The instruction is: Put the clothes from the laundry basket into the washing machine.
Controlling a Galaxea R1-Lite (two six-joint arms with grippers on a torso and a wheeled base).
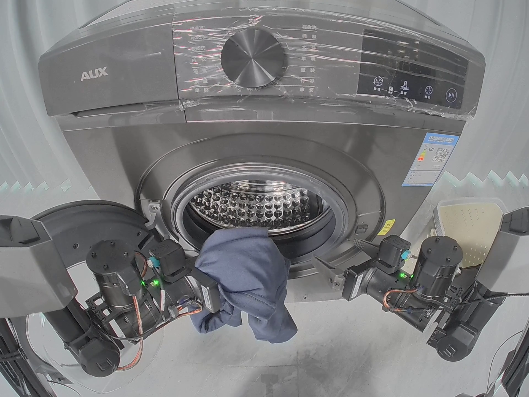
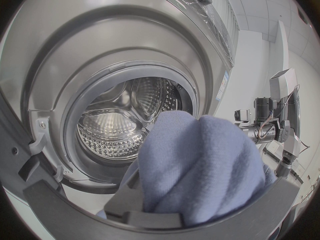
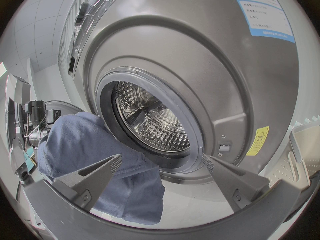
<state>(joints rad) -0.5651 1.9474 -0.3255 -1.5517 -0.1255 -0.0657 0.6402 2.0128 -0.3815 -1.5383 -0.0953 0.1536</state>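
Left pincer (image 1: 234, 288) buried in blue garment (image 1: 250, 266)

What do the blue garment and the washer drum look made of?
Garment: soft knit fabric, probably cotton fleece, matte blue. It folds and droops, and the weave looks fuzzy close up. Drum: apparently stainless steel with a polished finish, showing bright reflections and rows of punched dimples.

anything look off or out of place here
The blue garment is bunched at the lower lip of the washing machine's opening, its loose ends dangling outside toward the floor. The clear film across its top front is wrinkled.
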